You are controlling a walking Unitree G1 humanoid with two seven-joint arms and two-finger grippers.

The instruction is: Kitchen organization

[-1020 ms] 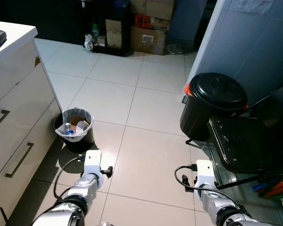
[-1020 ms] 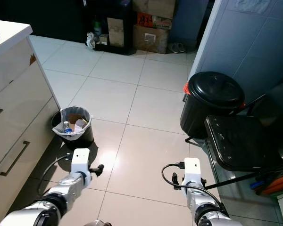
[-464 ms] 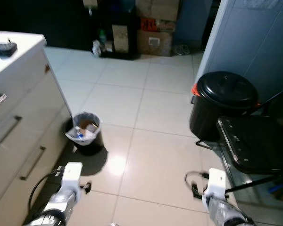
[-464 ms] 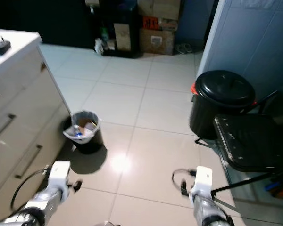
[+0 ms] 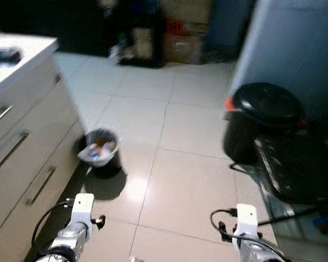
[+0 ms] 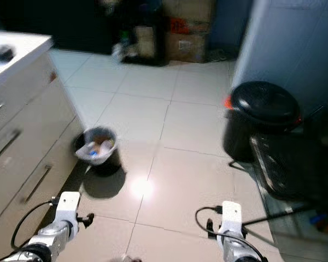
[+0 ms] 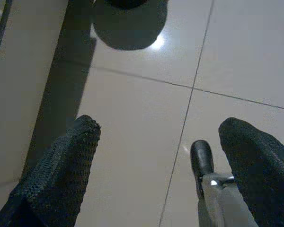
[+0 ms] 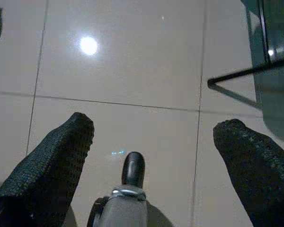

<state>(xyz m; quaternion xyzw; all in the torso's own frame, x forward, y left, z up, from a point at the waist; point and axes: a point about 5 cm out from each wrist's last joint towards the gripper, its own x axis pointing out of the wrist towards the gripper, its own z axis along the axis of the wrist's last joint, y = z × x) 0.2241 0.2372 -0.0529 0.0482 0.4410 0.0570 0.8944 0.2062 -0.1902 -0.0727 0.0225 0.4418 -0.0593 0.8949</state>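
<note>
Stage: the robot looks down over a tiled kitchen floor (image 5: 180,180); nothing is in hand, and the head views are slightly blurred.
Left gripper (image 7: 158,165): hangs well above the tiles beside the drawer cabinet (image 5: 22,158), jaws spread wide and empty.
Right gripper (image 8: 154,165): well above the floor near a dark metal frame, jaws also wide apart, gripping nothing.
Likely task items: a small waste bin (image 5: 100,155) with a plastic liner and scraps stands on the floor against the cabinet; a larger black lidded bin (image 5: 262,125) stands well apart, on the right by the blue wall.
Handling: the small bin is probably light and stiff, its liner soft and slippery; the rim looks the safest hold.
Counter (image 5: 16,60): a dark object lies on top, too blurred to identify.
</note>
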